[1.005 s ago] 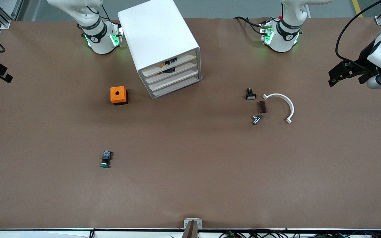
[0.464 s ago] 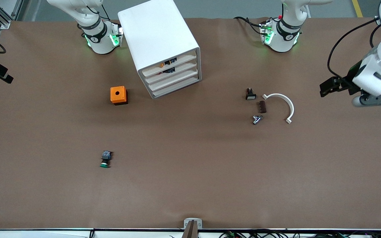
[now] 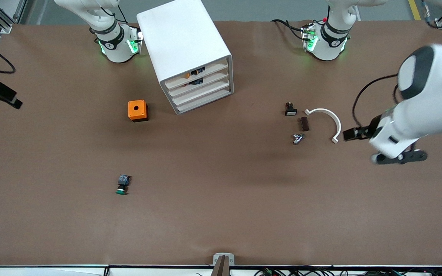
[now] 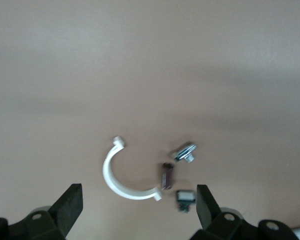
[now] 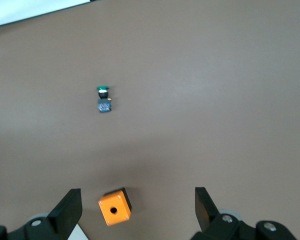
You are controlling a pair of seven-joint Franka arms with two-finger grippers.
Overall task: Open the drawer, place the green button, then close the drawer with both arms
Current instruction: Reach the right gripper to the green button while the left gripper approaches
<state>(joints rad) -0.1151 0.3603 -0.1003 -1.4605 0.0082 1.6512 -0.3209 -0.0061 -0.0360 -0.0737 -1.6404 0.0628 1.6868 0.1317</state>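
Front view: the brown worktop [image 3: 221, 214] carries the white cabinet [image 3: 184, 50], its drawer [image 3: 202, 94] shut. The left end effector [image 3: 353, 134], fingers spread wide and empty, hangs over the worktop beside the white half-ring [image 3: 330, 119]. The right end effector [image 3: 2, 94], also wide, is up at its own end. The button [image 3: 122, 184] lies alone, nearer the camera than the orange cube [image 3: 137, 110].
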